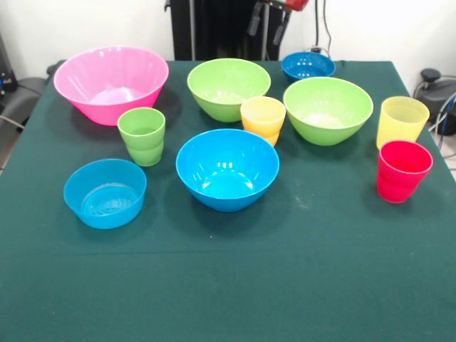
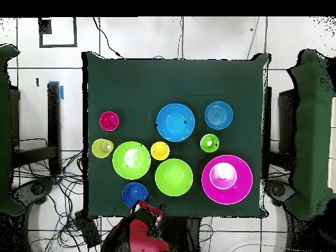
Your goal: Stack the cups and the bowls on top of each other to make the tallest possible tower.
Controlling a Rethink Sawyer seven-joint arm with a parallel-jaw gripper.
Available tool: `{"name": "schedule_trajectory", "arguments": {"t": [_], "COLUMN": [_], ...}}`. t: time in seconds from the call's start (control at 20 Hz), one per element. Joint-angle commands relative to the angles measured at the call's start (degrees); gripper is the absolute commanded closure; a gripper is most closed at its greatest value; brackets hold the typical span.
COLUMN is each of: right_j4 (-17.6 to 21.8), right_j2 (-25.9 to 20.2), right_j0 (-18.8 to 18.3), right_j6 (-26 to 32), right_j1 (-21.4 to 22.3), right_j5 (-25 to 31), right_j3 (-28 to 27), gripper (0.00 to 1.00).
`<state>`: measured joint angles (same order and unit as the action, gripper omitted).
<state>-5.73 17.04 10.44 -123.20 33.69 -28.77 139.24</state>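
Nothing stacked; gripper (image 1: 269, 20) drawn back behind dark blue bowl (image 1: 308, 65), grip unclear. Narrow cups risk toppling.

You have a dark green tablecloth (image 1: 285, 285); a pink bowl (image 1: 112, 83) at ten o'clock; two lime green bowls (image 1: 229, 87); bright blue bowl (image 1: 227, 168) centre; red cup (image 1: 402, 171) at three o'clock.

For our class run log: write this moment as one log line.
stage: not started | cups: four, upright, apart | bowls: six, unstacked | gripper: drawn back at the far edge, jaws unclear
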Motion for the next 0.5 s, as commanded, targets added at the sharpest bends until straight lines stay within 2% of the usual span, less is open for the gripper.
{"name": "schedule_trajectory", "arguments": {"t": [0.05,0.15,0.3,0.5], "right_j4": [3.7,5.1,4.3,5.9], "right_j2": [-12.1,-14.6,-15.5,-19.2], "right_j0": [-4.1,-5.6,-5.1,-6.9], "right_j6": [-12.5,-13.8,-14.9,-17.0], "right_j1": [-3.2,-3.1,-3.4,-4.9], "right_j5": [0.6,0.7,0.2,-0.8], "right_j3": [-4.7,-4.4,-4.2,-4.0], "gripper": [0.00,0.00,0.00,0.00]}}
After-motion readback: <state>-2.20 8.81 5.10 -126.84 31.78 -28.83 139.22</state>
